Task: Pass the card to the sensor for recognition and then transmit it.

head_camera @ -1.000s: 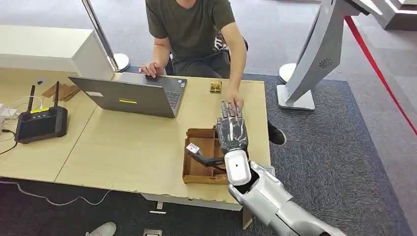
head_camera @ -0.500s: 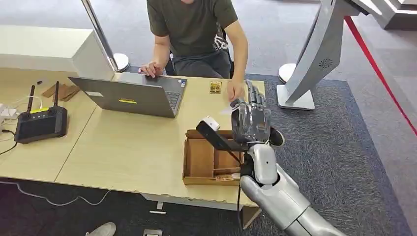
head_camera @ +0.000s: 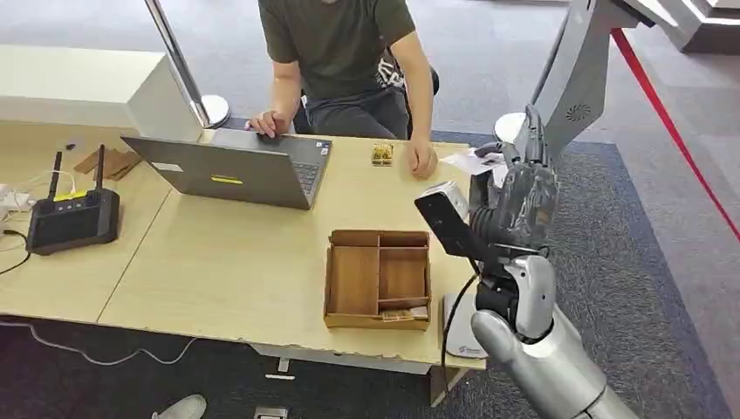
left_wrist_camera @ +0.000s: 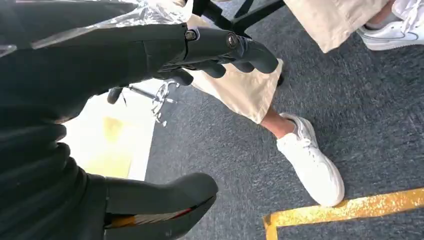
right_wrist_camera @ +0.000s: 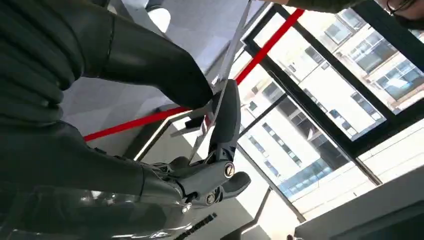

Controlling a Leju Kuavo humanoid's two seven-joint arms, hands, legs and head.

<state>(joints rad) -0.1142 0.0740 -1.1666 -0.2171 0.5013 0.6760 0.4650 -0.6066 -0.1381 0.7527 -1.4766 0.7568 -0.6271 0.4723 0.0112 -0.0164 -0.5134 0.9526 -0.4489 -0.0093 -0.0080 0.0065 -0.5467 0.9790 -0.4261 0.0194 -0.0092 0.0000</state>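
Note:
My right hand (head_camera: 517,199) is raised above the table's right edge, back toward me, fingers pointing away. It pinches a thin white card (head_camera: 469,161) between thumb and a finger. In the right wrist view the card (right_wrist_camera: 220,85) shows edge-on, clamped between the thumb (right_wrist_camera: 160,65) and a finger (right_wrist_camera: 226,112). The card's free end reaches toward a person's hand (head_camera: 421,161) resting on the table. A flat white device (head_camera: 465,330) with a cable lies on the table's front right corner, below my forearm. My left hand (left_wrist_camera: 150,115) hangs over the floor, fingers apart, holding nothing.
A wooden compartment box (head_camera: 378,278) sits near the table's front edge. A laptop (head_camera: 236,168) and a black controller (head_camera: 72,216) lie to the left, and a small golden object (head_camera: 381,154) sits by the seated person (head_camera: 340,52). A grey stand (head_camera: 558,96) rises at the right.
My right hand has lifted from beside the person's hand and swung right and away, carrying the card. The person's hand stayed near the table's far right corner.

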